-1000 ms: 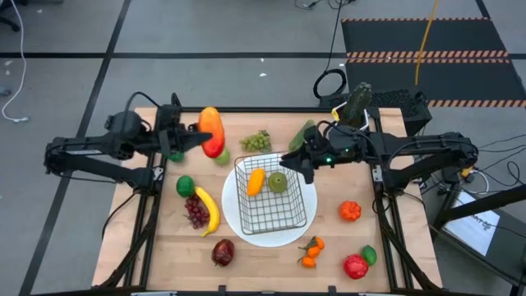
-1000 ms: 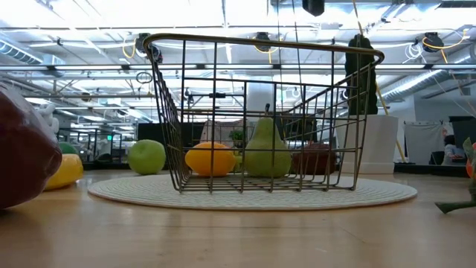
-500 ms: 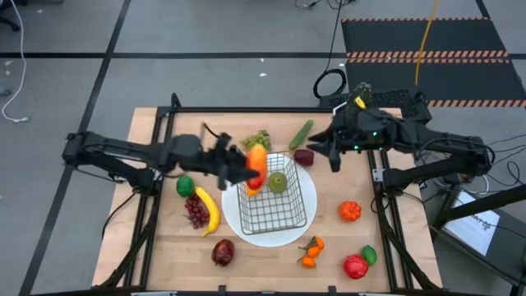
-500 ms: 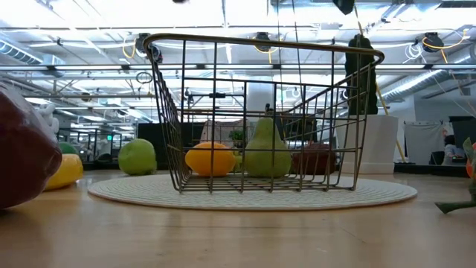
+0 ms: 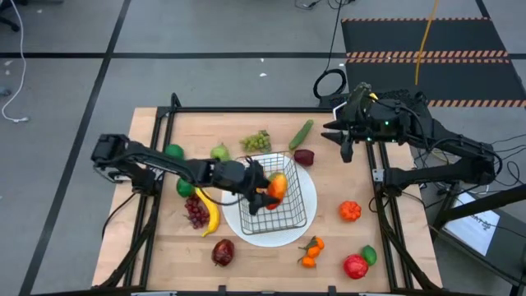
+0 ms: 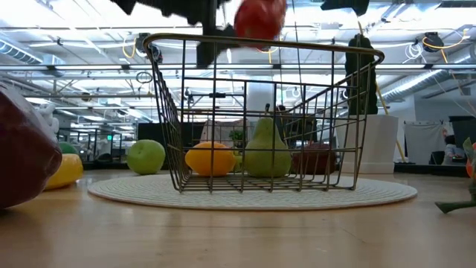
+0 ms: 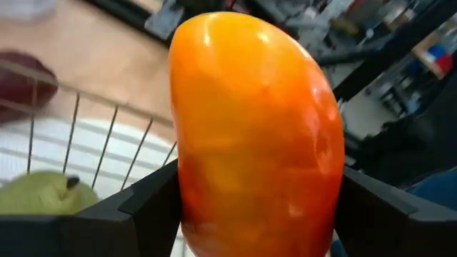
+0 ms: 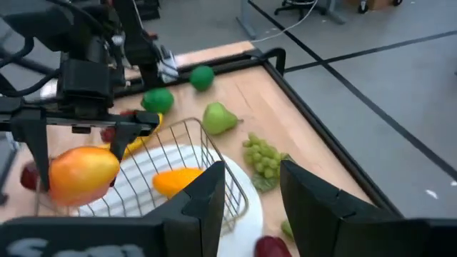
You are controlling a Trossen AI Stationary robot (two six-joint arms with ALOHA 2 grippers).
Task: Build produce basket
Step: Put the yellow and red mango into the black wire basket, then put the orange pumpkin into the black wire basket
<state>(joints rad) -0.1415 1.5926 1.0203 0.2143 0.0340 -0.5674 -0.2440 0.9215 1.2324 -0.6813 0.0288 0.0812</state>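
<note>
Swinging in from the upper left of the high view, the left gripper [image 5: 275, 187] now holds a mango [image 5: 278, 185] clamped over the basket [image 5: 283, 215] at centre frame. Released high, it could bounce off the pear [image 6: 267, 151] or rim. Right gripper [image 5: 344, 146], upper right, grips nothing.

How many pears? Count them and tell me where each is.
2: one pear inside the basket, one pear on the table beside the green grapes. Others may be hidden.
</note>
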